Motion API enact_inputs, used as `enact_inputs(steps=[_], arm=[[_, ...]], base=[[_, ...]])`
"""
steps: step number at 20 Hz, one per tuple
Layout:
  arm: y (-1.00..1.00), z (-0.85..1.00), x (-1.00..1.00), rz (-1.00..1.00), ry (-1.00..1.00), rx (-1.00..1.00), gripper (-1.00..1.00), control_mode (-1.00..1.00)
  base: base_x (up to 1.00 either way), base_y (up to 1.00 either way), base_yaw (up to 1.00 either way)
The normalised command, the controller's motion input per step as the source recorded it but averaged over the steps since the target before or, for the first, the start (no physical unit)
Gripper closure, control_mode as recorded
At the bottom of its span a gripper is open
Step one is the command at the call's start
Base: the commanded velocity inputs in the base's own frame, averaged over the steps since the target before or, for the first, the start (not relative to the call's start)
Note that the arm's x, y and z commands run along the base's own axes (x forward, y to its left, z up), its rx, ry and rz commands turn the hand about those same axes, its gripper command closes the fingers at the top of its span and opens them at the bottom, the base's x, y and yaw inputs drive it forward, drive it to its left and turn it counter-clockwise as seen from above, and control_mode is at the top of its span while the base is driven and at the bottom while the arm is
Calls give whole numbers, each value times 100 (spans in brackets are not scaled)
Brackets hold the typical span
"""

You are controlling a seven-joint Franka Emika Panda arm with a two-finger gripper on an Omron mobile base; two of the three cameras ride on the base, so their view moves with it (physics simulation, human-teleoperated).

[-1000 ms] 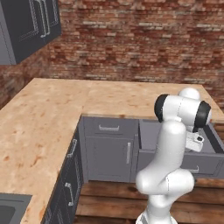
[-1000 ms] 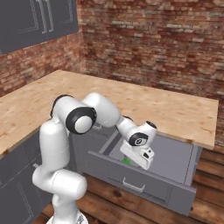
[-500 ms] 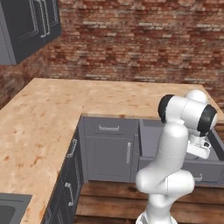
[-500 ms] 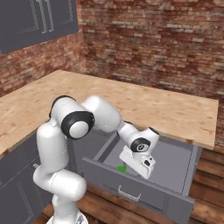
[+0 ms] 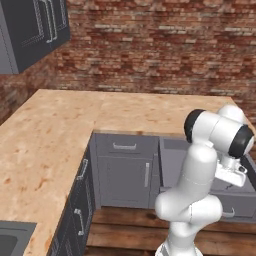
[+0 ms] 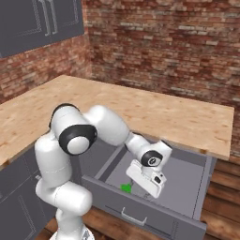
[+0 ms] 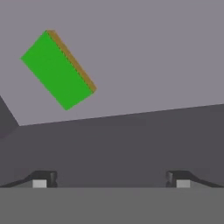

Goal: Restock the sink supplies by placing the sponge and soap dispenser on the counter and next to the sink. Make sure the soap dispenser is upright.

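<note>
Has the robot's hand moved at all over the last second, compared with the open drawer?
Hardly. In the right base view the hand has moved along with the drawer as it slid further open, hanging beside the sponge.

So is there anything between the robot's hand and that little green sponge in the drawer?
Nothing visible. In the hand view the sponge lies flat on the bare grey floor of the open drawer, ahead of the open hand and off to one side, with only empty drawer floor between them. The hand hangs inside the drawer, not touching the sponge.
</note>
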Motion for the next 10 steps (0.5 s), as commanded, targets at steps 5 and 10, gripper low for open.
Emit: enact_inputs(steps=[5, 10], arm=[[23, 7, 67, 2, 6, 0, -100, -100], [38, -9, 14, 9, 0, 0, -100, -100]], base=[[0, 0, 0], [0, 0, 0]])
